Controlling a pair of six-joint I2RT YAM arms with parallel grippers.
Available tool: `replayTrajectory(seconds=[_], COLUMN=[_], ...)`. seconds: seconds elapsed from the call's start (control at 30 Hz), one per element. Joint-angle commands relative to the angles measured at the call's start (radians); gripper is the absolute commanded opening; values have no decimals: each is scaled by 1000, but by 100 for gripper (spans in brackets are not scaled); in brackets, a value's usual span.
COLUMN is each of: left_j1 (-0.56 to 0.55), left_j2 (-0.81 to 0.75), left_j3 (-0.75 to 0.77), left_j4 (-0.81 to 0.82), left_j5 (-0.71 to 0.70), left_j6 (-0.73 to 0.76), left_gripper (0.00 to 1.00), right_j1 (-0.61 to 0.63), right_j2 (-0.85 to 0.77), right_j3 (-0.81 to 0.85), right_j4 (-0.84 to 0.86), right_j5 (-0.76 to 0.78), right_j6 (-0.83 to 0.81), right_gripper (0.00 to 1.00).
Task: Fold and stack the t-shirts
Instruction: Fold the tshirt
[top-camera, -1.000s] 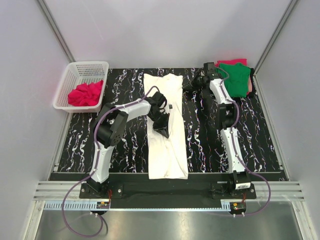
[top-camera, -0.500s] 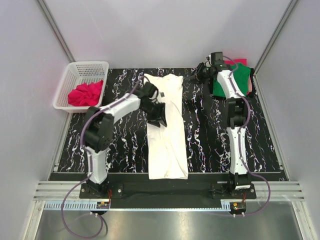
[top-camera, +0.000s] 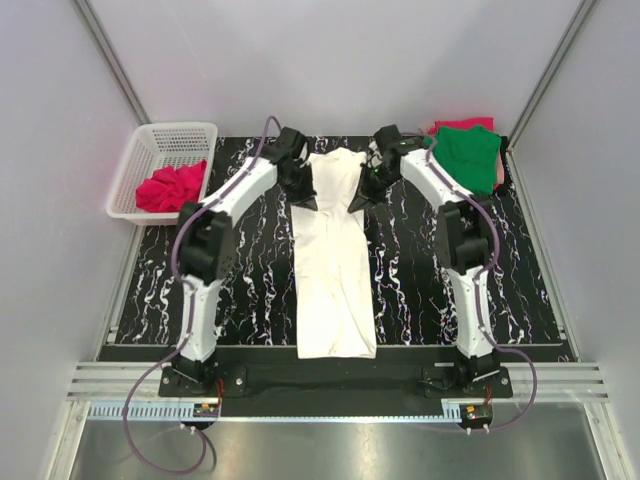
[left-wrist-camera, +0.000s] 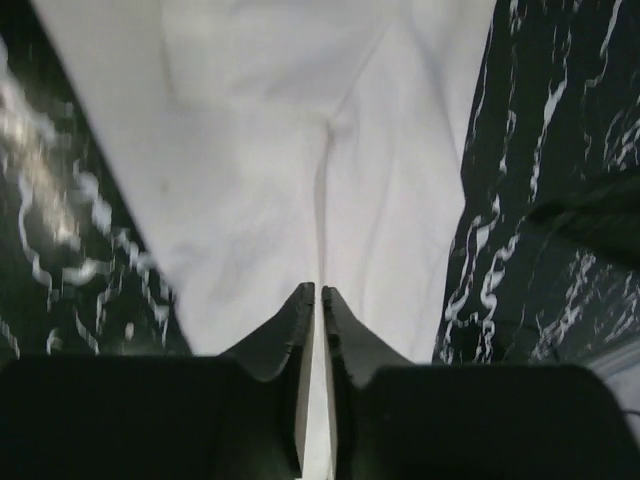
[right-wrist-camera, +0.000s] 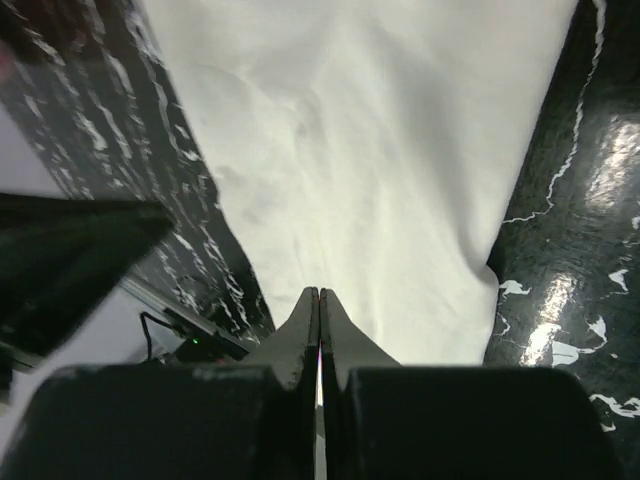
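Shirt in play: A long white cotton t-shirt (top-camera: 333, 270), folded into a narrow strip, lies down the middle of the black, white-veined worktop (top-camera: 250, 290).
Left gripper (left-wrist-camera: 318, 292): Above the strip, well short of its far left corner, jaws drawn to a thin slit with white cloth showing through it, apparently empty.
Right gripper (right-wrist-camera: 318, 294): Above the strip's right side, well short of the far corner, jaws pressed fully together; whether any cloth is caught between them cannot be told.
Risk, lopsided lift: If only one side truly holds, the far end rises crooked and the next fold lands askew.
Risk, thin bite: A pinch on the top layer alone could peel the strip open and undo the lengthwise folds.
Risk, drag: Soft cotton pulled along the worktop may bunch and wrinkle the near half.
Stack: A folded green t-shirt (top-camera: 468, 155) sits on pinkish-red cloth (top-camera: 455, 124) at the far right corner, apart from the strip.
Waiting: A crumpled pinkish-red t-shirt (top-camera: 170, 188) rests in a white plastic mesh basket (top-camera: 175, 127) at far left.
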Motion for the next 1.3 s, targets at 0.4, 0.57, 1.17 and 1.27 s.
replayTrajectory(seconds=[0.4,0.57,1.17,1.27], left_j1=[156,174,173,171], left_j2=[432,479,597,617], left_j3=[613,637,668,680], left_j4=[-48,-28,28,33], left_j5=[23,51,66,71], left_j6=[-110,-112,-121,-130], left_gripper=[0,0,0,0], right_j1=[-50,-76,-76,-77], right_j2=[394,480,591,609], right_j3=[671,708,695,709], right_j4=[-135,-83,23,35], right_j5=[74,34,16,28], right_j6=[-58,-21,0,11], right_gripper=[0,0,0,0])
